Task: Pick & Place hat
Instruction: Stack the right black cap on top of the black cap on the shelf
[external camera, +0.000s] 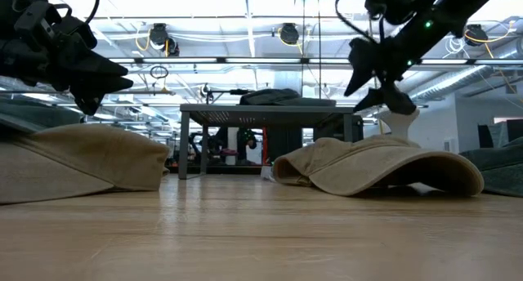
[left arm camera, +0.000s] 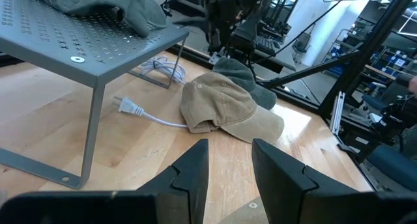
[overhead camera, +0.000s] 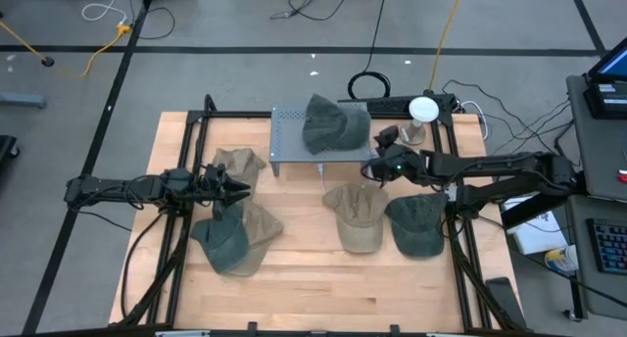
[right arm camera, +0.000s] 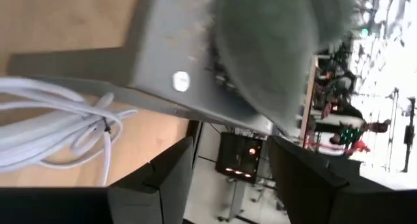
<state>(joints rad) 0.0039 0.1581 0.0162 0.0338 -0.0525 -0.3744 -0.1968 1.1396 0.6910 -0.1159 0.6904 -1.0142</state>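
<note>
A dark green hat (overhead camera: pixel 334 124) lies on top of the grey perforated stand (overhead camera: pixel 294 141) at the table's far middle; the right wrist view shows it (right arm camera: pixel 273 48) draped over the stand's edge. My right gripper (overhead camera: pixel 375 167) hovers open just off the stand's right end, nothing between its fingers (right arm camera: pixel 163 178). Other hats rest flat on the table: a tan one (overhead camera: pixel 356 216), a green one (overhead camera: pixel 416 225), a tan one (overhead camera: pixel 239 164), and a green-on-tan pair (overhead camera: pixel 233 239). My left gripper (overhead camera: pixel 238 188) waits open at the left, above the table.
A white power cable (left arm camera: pixel 146 113) lies under the stand. A white round object (overhead camera: pixel 422 110) stands at the far right beside the stand. Black frame rails (overhead camera: pixel 458 219) run along the table's left and right sides. Bare wood lies along the near edge.
</note>
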